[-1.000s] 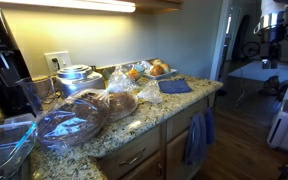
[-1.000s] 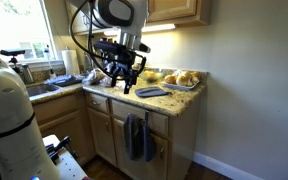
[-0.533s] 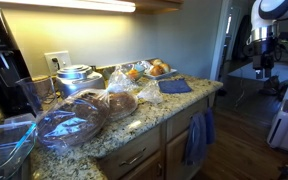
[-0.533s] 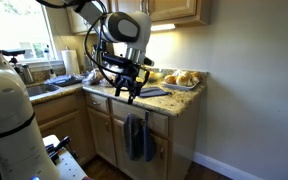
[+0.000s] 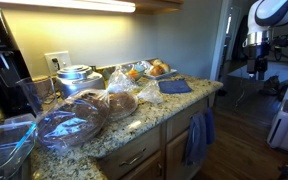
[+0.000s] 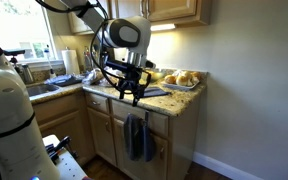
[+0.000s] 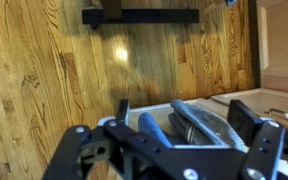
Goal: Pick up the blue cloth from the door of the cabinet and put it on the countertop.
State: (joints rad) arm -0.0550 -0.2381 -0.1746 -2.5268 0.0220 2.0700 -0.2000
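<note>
The blue cloth (image 5: 197, 136) hangs limp over the top of the door of the cabinet (image 5: 177, 152) below the countertop (image 5: 134, 124). It shows in both exterior views (image 6: 136, 137). My gripper (image 6: 134, 97) is open and hovers just above the cloth at the countertop's (image 6: 176, 98) front edge. It sits at the upper right in an exterior view (image 5: 258, 67). In the wrist view the open fingers (image 7: 184, 122) straddle the cloth's (image 7: 155, 127) draped fold without touching it. A duller grey-blue fold (image 7: 206, 118) lies against it on the door's top edge (image 7: 84, 122).
A small folded dark-blue cloth (image 5: 174, 86) lies on the countertop near a tray of buns (image 5: 156, 69). Bagged bread (image 5: 84, 112), a pot (image 5: 74, 76) and a coffee machine (image 5: 2, 60) crowd the counter. Wood floor (image 7: 74, 60) lies below.
The arm has come down and closer to the counter. The gripper now hangs lower, right over the cloth on the door. The cloth has not moved.
</note>
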